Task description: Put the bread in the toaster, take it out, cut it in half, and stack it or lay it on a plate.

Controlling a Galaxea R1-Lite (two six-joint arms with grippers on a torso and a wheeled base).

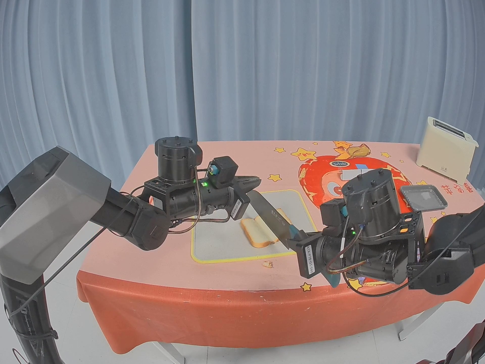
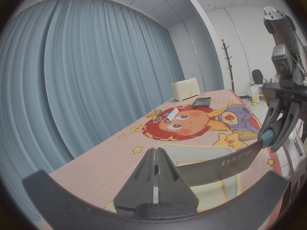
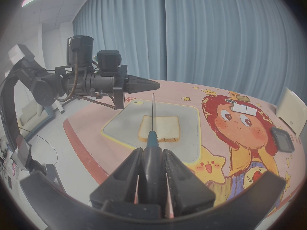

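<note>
One slice of toasted bread (image 1: 256, 231) (image 3: 166, 129) lies flat on the pale cutting board (image 1: 217, 243) (image 3: 123, 125). My right gripper (image 1: 299, 239) (image 3: 152, 163) is shut on the teal handle of a knife (image 1: 270, 214) (image 3: 153, 112) (image 2: 220, 166). The blade runs over the middle of the slice; whether it touches the bread is unclear. My left gripper (image 1: 251, 182) (image 2: 155, 167) (image 3: 150, 85) is shut with nothing in it and hangs above the board's far side, just past the knife tip.
A cream toaster (image 1: 446, 150) (image 2: 185, 89) (image 3: 291, 110) stands at the table's far right corner. A small grey plate (image 1: 423, 197) (image 2: 201, 102) (image 3: 282, 139) lies near it. A crumb (image 1: 267, 264) sits in front of the board, near the table's front edge.
</note>
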